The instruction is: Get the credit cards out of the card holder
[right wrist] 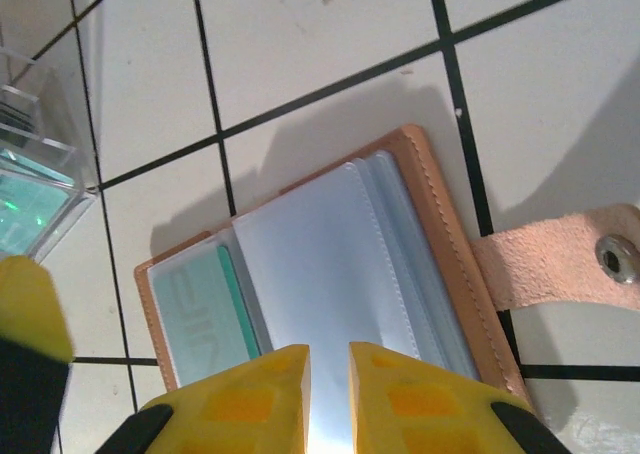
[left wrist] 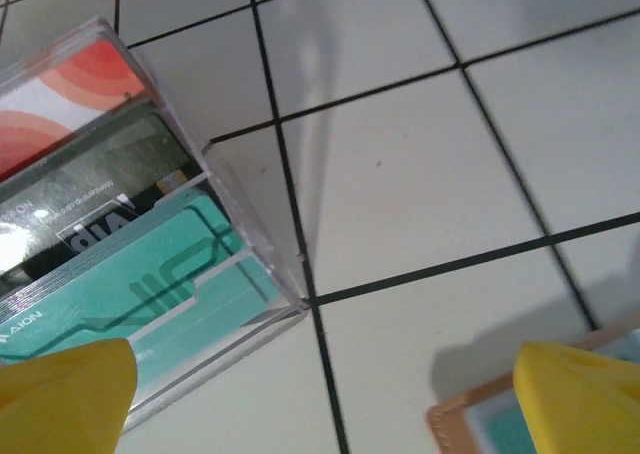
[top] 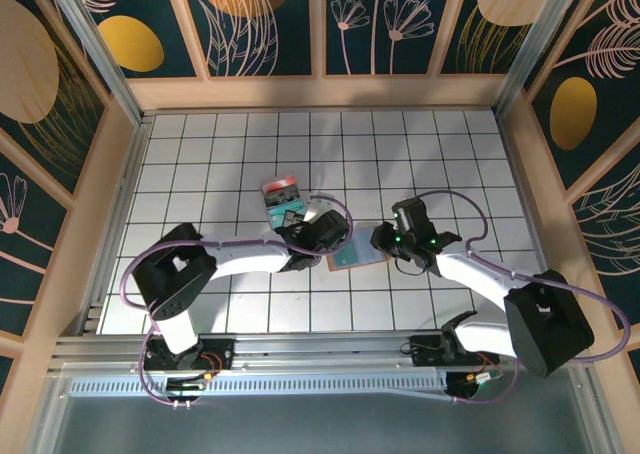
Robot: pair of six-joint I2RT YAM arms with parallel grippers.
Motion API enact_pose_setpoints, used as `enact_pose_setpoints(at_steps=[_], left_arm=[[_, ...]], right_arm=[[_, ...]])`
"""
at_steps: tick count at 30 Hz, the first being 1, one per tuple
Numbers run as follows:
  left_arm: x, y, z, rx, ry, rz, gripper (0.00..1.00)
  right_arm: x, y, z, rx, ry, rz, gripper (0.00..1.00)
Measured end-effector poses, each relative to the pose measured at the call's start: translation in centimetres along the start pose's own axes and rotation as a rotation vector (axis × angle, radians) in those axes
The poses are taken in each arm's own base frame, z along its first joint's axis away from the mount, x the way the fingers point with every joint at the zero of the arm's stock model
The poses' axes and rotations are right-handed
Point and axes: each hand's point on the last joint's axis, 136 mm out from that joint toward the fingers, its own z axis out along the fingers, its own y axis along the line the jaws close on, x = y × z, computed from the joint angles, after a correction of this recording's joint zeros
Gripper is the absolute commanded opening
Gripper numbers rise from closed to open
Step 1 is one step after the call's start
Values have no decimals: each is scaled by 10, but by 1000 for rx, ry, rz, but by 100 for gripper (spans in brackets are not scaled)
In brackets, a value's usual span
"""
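The card holder (top: 352, 257) lies open and flat on the table between the two grippers. Its long side runs left to right across the table, slightly askew. From the right wrist camera its tan strap (right wrist: 545, 264) with a metal snap (right wrist: 612, 259) sticks out to the right, and a teal card (right wrist: 200, 314) sits in the left sleeve.

The left gripper (left wrist: 325, 404) is spread wide with nothing held between its fingers. The right gripper (right wrist: 328, 374) is drawn almost together over a clear sleeve, and I cannot tell whether it pinches it.

The table (top: 200, 154) is white tile with dark lines. The walls (top: 270, 24) are dark teal panels with gold ovals and pale leaves.

Behind and to the left of the holder stands a clear box (left wrist: 230, 224) of cards, and one teal card in it reads "AION".
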Motion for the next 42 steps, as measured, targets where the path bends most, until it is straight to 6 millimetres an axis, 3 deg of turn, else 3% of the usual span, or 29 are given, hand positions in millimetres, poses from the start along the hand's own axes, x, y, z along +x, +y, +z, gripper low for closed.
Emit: enact_pose_setpoints(at_steps=[3,10,19,31,42], left_arm=[[-3,-6,-6,46,11,-70,94],[19,-5,-1,39,89,-104,95],[41,-1,8,5,148,-78,97],[56,0,14,-7,180,-55,99],[66,7,12,-19,197,-41,99]], right_arm=[[0,5,-2,-23,4,-19,18],[6,18,-1,-77,34,-59,21],[21,33,21,-78,119,-102,23],[29,29,45,-46,172,-101,25],[28,35,47,-64,182,-118,25]])
